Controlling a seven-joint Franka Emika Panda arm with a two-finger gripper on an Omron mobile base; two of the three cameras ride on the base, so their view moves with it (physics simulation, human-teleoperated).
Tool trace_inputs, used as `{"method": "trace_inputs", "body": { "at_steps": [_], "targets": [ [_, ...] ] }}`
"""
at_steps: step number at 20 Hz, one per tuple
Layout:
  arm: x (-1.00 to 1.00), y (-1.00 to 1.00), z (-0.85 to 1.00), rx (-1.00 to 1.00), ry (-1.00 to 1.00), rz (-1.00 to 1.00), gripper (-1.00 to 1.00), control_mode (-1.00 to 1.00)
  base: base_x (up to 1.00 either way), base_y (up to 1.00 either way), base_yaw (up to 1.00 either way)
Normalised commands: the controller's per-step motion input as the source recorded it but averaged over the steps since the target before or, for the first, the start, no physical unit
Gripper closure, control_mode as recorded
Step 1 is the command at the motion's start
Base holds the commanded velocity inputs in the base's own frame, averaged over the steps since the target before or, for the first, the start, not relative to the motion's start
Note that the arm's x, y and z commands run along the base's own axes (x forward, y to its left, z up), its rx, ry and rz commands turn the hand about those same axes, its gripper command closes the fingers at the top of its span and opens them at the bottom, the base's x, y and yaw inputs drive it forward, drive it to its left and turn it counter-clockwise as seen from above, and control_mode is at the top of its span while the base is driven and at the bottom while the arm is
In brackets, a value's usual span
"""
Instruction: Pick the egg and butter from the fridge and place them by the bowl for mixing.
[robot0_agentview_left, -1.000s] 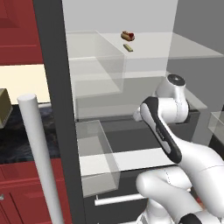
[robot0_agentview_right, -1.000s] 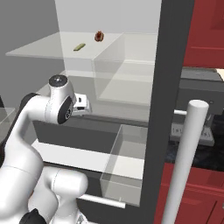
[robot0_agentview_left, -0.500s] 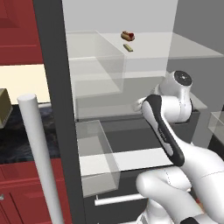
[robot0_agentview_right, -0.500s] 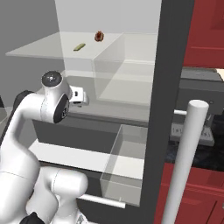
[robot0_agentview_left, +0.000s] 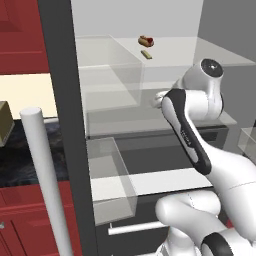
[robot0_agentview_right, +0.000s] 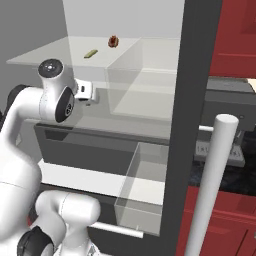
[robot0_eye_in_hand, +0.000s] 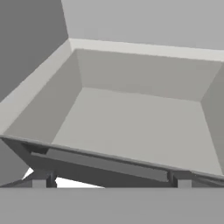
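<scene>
In the left base view, the butter lies on the fridge's top glass shelf, upper centre, beside a brown-red lump. In the right base view, butter sits upper left. The hand view faces a pale compartment; pincer state: cannot tell.

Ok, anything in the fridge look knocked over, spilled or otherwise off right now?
Nothing stands out. The butter lies flat on the top glass shelf of the fridge, beside the brown-red lumpy item, apart from it. No spill or damage shows, and the clear bins sit square. The egg isn't something I can pick out here.
</scene>
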Motion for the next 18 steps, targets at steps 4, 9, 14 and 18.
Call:
{"method": "trace_inputs", "body": {
  "at_steps": [4,9,14,18],
  "targets": [
    [0.0,0.0,0.61,0.11,-0.13,-0.14,-1.0,-1.0,0.0,0.0,0.0],
    [0.03,-0.03,0.57,0.11,-0.06,-0.1,-1.0,-1.0,0.0,0.0,0.0],
    [0.15,-0.02,0.45,0.09,-0.06,-0.05,-1.0,-1.0,0.0,0.0,0.0],
    [0.1,0.0,0.38,0.0,-0.23,0.01,-1.0,-1.0,0.0,0.0,0.0]
  ]
}}
